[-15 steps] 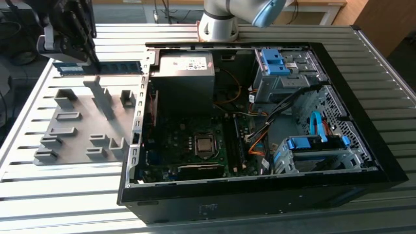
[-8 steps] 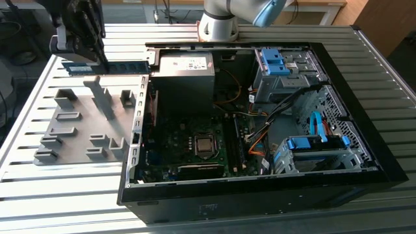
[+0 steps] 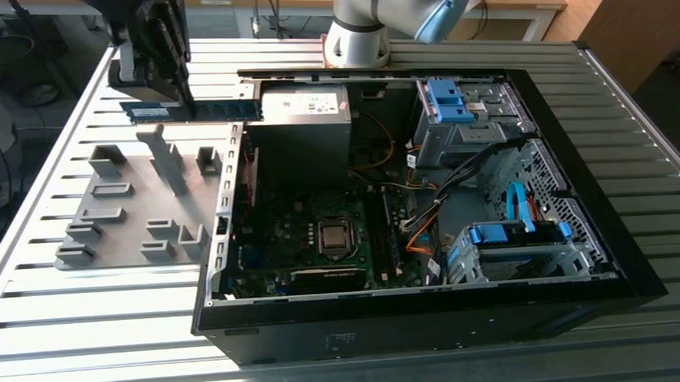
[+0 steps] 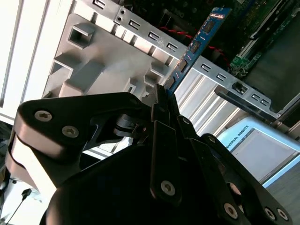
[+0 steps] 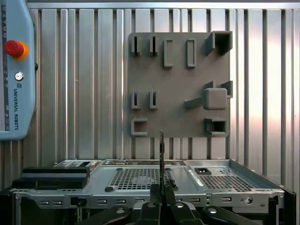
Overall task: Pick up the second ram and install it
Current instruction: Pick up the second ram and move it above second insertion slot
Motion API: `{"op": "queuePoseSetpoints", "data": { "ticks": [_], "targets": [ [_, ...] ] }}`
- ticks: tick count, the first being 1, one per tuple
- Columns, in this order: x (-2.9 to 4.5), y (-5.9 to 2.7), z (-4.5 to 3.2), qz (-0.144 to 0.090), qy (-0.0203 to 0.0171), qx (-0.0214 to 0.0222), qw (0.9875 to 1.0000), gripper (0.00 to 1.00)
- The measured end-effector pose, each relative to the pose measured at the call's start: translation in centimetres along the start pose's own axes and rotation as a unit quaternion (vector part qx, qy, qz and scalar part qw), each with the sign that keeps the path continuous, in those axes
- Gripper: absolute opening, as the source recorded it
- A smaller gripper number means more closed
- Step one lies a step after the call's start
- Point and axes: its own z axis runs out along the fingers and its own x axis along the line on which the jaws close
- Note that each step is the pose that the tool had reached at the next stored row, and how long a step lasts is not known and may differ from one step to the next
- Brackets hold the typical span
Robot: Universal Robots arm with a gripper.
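The gripper (image 4: 165, 96) is clenching its fingers on the ram (image 4: 200, 33), gripping it near one end. In the exterior view the ram is hanging level above the table (image 3: 107, 318), beyond the grey holder (image 3: 138, 215) and just beside the open case (image 3: 425, 314).

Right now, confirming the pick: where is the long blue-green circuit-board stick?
Clamped in the black gripper, the stick hangs at the exterior view's upper left, past the grey slotted plate, beside the open computer case.
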Motion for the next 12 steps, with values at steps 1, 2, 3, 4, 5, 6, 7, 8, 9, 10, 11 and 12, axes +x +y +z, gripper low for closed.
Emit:
{"op": "queuePoseSetpoints", "data": {
  "ticks": [1,2,3,4,5,6,7,8,9,10,11,12],
  "targets": [
    [0.00,-0.18,0.01,0.000,0.0000,0.0000,1.0000,0.14],
    [-0.01,-0.39,0.02,0.000,0.0000,0.0000,1.0000,0.14],
    [-0.01,-0.59,0.02,0.000,0.0000,0.0000,1.0000,0.14],
    [-0.01,-0.81,0.03,0.000,0.0000,0.0000,1.0000,0.14],
    [-0.02,-1.02,0.03,0.000,0.0000,0.0000,1.0000,0.14],
    [-0.02,-1.23,0.04,0.000,0.0000,0.0000,1.0000,0.14],
    [-0.02,-1.45,0.05,0.000,0.0000,0.0001,1.0000,0.14],
    [-0.03,-1.67,0.06,0.000,0.0000,0.0001,1.0000,0.14],
    [-0.03,-1.89,0.06,0.000,0.0000,0.0000,1.0000,0.14],
    [-0.03,-2.10,0.07,0.000,0.0000,0.0000,1.0000,0.14],
    [-0.04,-2.31,0.07,0.000,0.0000,0.0000,1.0000,0.14],
    [-0.04,-2.50,0.08,0.000,0.0000,0.0000,1.0000,0.14]
  ]
}}
